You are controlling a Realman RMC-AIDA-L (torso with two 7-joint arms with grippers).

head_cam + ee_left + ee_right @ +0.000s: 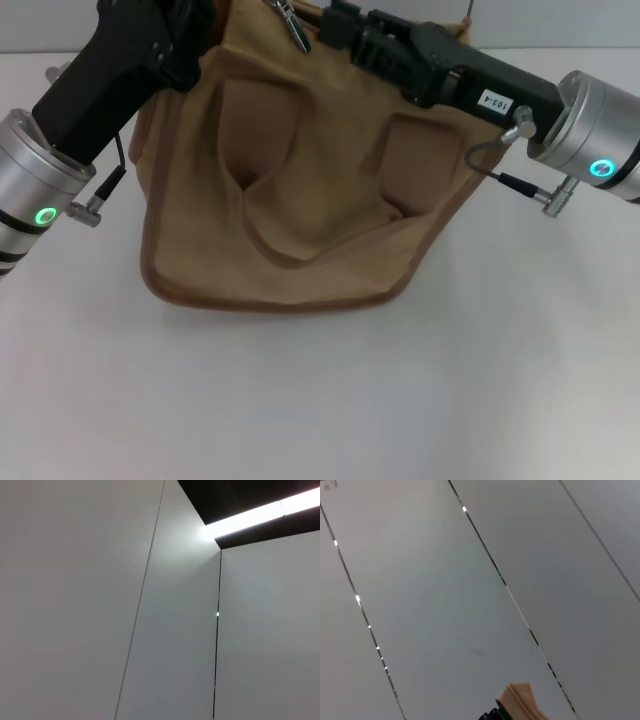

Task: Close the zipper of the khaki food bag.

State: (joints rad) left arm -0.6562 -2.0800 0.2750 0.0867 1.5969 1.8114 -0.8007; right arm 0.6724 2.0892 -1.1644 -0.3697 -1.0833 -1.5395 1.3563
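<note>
The khaki food bag (300,200) stands on the white table, tan canvas with brown piping along its lower edge and two flat pockets on its near side. Its top runs out of the head view, so the zipper track is hidden; only a small silver metal tab (290,27) shows at the top edge. My left gripper (185,40) is pressed against the bag's top left corner. Coming in from the right, my right gripper (338,22) rests at the bag's top, just right of the silver tab. A scrap of khaki fabric (520,702) shows in the right wrist view.
White table (320,400) lies all around the bag. Both wrist views look up at grey wall panels (75,605), the left one also at a strip light (260,512). A thin cable (490,160) loops off the right arm beside the bag's right side.
</note>
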